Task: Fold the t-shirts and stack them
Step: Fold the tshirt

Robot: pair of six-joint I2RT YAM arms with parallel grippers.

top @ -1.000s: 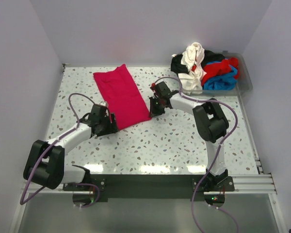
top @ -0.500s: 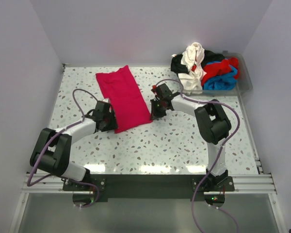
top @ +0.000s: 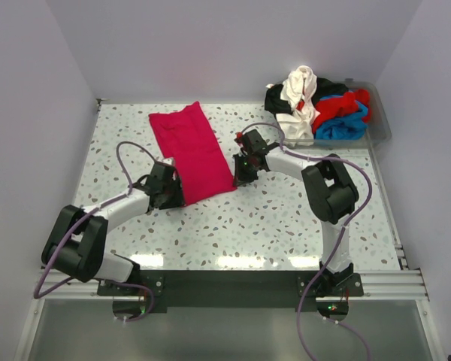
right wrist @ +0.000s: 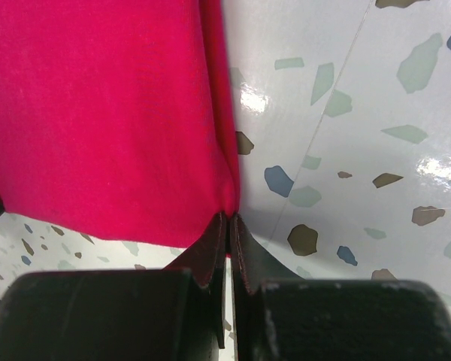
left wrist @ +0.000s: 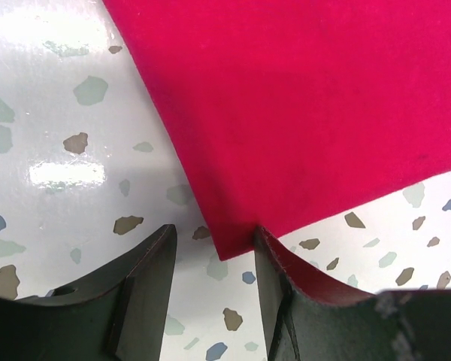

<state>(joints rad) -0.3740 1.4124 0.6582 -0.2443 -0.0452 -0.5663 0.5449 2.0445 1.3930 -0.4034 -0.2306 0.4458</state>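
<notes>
Overhead and wrist views of a speckled table (top: 286,218). The crimson-pink t-shirt (top: 192,150) lies flat as a long strip running diagonally from the far left towards the centre; how many layers it holds cannot be read from above. The left gripper (left wrist: 214,233) sits at the strip's near-left corner. In the left wrist view its fingers (left wrist: 154,259) stand apart with bare table showing between them. The cloth corner points into the gap and its edge touches the right-hand finger, so nothing is clamped. The right gripper (right wrist: 229,218) sits at the near-right corner. In the right wrist view its fingers (right wrist: 210,252) are pressed together on the hem, and the cloth gathers into a small pucker where it enters them; how far the fabric reaches between the pads is hidden by the fingers themselves. From overhead the fingertips of both grippers are covered by the wrist housings, so contact can be judged only from the wrist views, each of which crops the shirt to one corner. At the far right a clear grey bin (top: 383,124) holds a tangled heap: a cream-white t-shirt (top: 301,90) on top, a black t-shirt (top: 274,98) to the left, and a red t-shirt (top: 338,105) above a blue t-shirt (top: 346,129) to the right. Their outlines overlap and cannot be separated fully.
</notes>
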